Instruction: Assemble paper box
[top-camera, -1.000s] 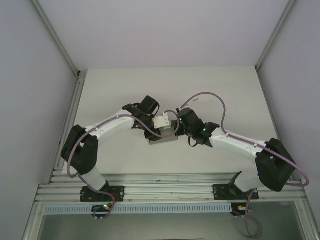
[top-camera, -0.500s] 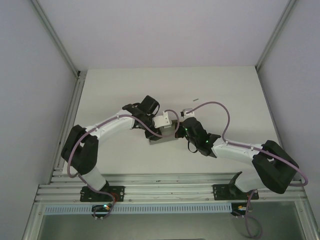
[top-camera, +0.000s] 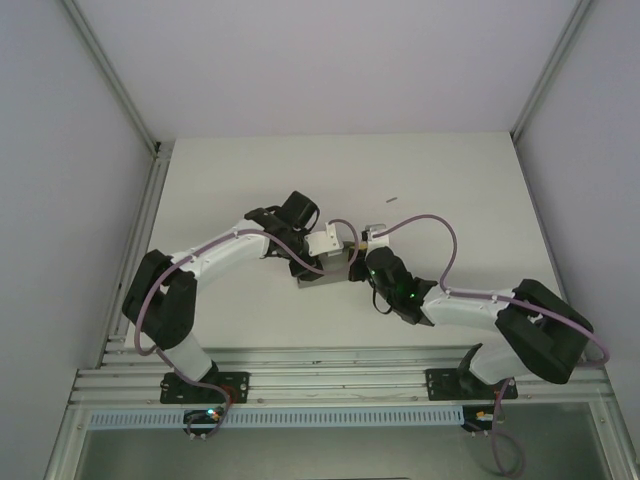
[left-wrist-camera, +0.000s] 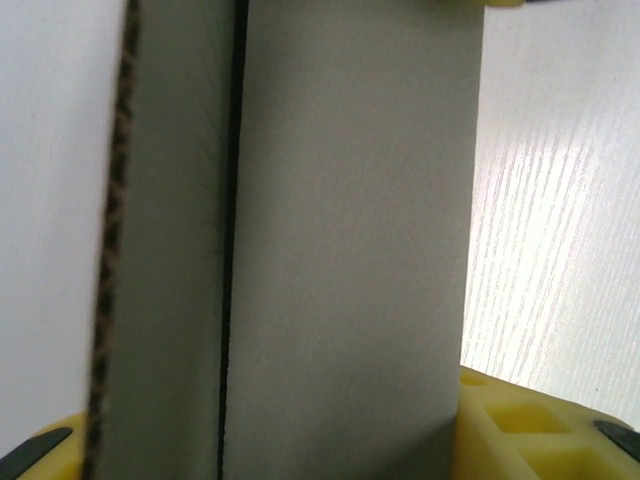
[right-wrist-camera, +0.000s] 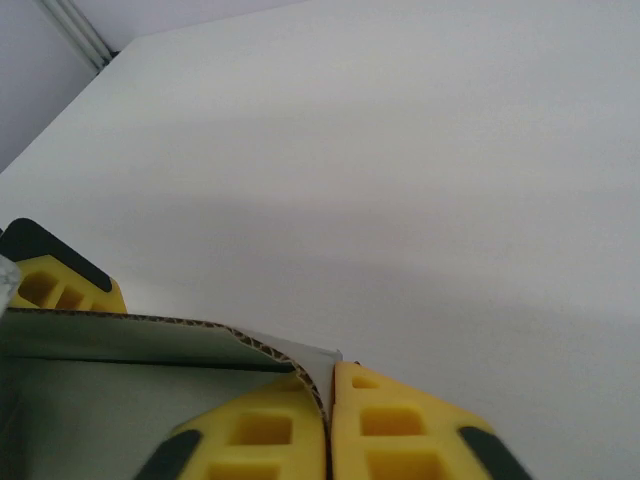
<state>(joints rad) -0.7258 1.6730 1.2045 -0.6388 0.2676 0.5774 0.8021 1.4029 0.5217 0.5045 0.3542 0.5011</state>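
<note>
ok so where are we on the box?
Partway. Done: the paper box is folded up, not a flat sheet; the right wrist view shows a raised wall bending round a corner. In hand: right end effector pinches that wall's edge, left end effector straddles a card panel. To go: whether flaps remain to tuck can't be told from here.

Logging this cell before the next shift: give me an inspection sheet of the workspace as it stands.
Surface: white table, no marks seen.
Job's things: grey paper box, walls raised, mid-table between the arms.
Clutter: one small dark speck beyond the box.
Grippers: left gripper closed across the box; right gripper pinching a wall's edge.
Cables: purple cables loop along both arms.
Surroundings: grey walls; aluminium rails at the near edge.
</note>
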